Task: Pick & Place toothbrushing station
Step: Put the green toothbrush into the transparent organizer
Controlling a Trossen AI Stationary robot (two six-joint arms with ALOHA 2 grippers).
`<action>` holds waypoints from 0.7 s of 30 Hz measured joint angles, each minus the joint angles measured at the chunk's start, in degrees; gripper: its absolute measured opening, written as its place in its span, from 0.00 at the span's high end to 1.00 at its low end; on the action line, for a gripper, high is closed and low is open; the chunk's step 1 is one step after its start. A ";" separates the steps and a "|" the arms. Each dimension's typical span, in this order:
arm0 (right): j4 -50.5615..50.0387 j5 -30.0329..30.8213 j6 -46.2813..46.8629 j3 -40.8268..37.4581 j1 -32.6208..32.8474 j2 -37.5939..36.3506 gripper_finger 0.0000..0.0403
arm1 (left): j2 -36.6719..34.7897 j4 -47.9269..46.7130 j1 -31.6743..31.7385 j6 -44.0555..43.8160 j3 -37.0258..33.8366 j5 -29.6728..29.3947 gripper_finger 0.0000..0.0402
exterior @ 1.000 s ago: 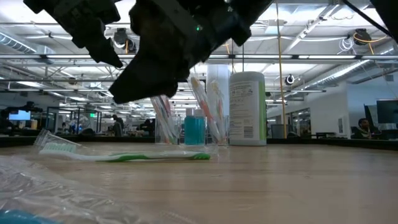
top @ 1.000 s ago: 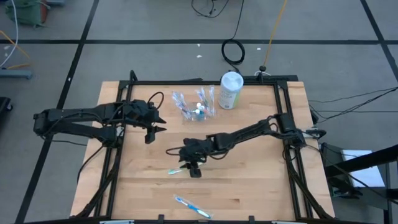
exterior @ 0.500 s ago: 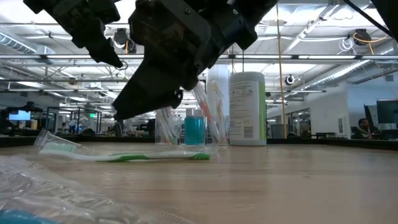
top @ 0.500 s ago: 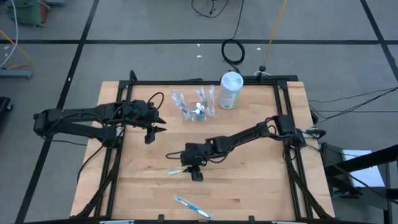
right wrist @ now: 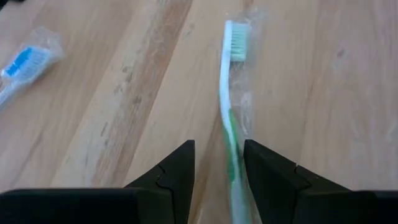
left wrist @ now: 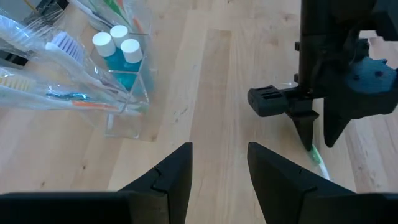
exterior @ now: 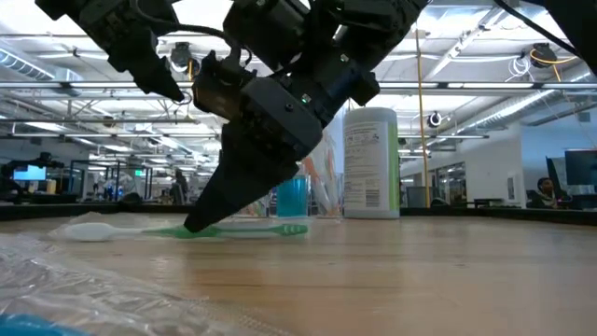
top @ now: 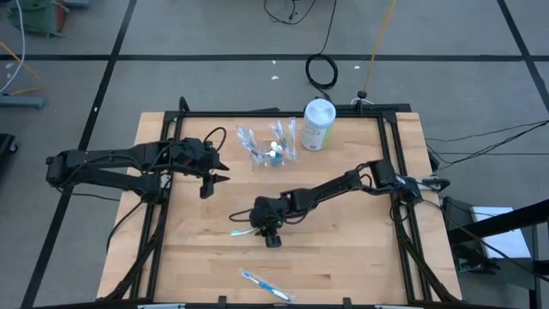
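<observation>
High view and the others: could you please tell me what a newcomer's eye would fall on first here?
Most striking is the right claw lowered to the table's middle, its open fingers straddling a wrapped green toothbrush lying flat on the wood. Next, at the far edge, the clear cup bristling with toothbrushes and small bottles of blue liquid stands beside a white-and-green canister. The left claw waits open near the table's left side.

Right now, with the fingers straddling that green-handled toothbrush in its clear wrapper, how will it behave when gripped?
The green-handled toothbrush in clear wrapper looks thin and light, so it should lift easily. Its glossy film may slip between the right gripper fingers. Lying flat on the wooden table, it probably won't roll.
</observation>
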 joint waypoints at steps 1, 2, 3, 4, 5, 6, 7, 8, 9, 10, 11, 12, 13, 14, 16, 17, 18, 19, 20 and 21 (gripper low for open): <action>0.33 0.43 -1.34 0.00 0.00 0.00 0.68 | 0.00 0.00 0.00 0.04 0.00 0.00 0.60; 0.56 0.64 -2.52 0.00 0.02 -0.27 0.68 | 0.00 0.00 0.00 0.04 0.00 -0.01 0.60; 0.40 1.26 -3.37 -0.02 0.04 -0.62 0.68 | 0.00 0.00 0.00 0.04 0.00 0.00 0.60; 0.47 1.42 -3.84 -0.02 0.03 -0.85 0.68 | 0.00 -0.02 0.00 0.04 0.00 -0.02 0.60; 0.64 1.41 -4.05 0.00 -0.01 -0.99 0.68 | 0.00 0.01 0.00 0.04 0.00 -0.01 0.60; 0.41 1.42 -4.08 0.04 -0.14 -1.03 0.68 | 0.00 0.03 0.00 0.04 0.00 -0.02 0.60; -0.18 1.39 -3.90 0.04 -0.29 -1.02 0.68 | 0.00 0.00 0.02 0.07 0.00 0.00 0.60; -0.60 1.41 -3.22 -0.01 -0.36 -0.89 0.68 | 0.00 0.02 0.02 0.07 0.00 0.00 0.60; -0.84 1.41 -2.42 -0.08 -0.49 -0.76 0.68 | 0.00 0.02 0.02 0.07 0.00 -0.02 0.60; -0.93 1.41 -1.74 -0.11 -0.65 -0.74 0.68 | 0.00 0.00 0.02 0.07 0.00 -0.01 0.60; -0.66 1.41 -1.32 -0.11 -0.80 -0.74 0.68 | 0.00 0.02 0.02 0.07 0.00 0.00 0.60; -0.03 1.39 -1.22 -0.09 -1.06 -0.82 0.68 | 0.00 0.02 0.02 0.07 0.00 0.00 0.60; 0.64 1.43 -1.20 -0.09 -1.28 -0.86 0.68 | 0.00 0.03 0.02 0.07 0.00 0.00 0.60; 1.12 1.42 -1.18 -0.09 -1.53 -0.87 0.68 | 0.00 0.03 0.02 0.09 0.00 0.00 0.60; 1.42 1.36 -0.58 -0.09 -1.89 -0.87 0.68 | 0.00 0.03 0.02 0.09 0.00 0.00 0.60; 1.38 1.02 0.17 -0.09 -1.97 -0.87 0.68 | 0.00 0.03 0.02 0.09 0.00 0.00 0.60; 1.38 -0.43 1.05 -0.09 -2.04 -0.87 0.68 | 0.00 0.03 0.02 0.09 0.00 0.00 0.60; 1.42 -2.14 1.70 -0.09 -2.05 -0.87 0.68 | 0.00 0.02 0.02 0.09 0.00 0.00 0.60; 1.55 -3.55 1.88 -0.09 -2.00 -0.78 0.68 | 0.00 0.03 0.02 0.09 0.00 0.00 0.60; 2.10 -4.24 1.85 -0.05 -1.79 -0.37 0.68 | 0.00 0.02 0.02 0.09 0.00 0.00 0.60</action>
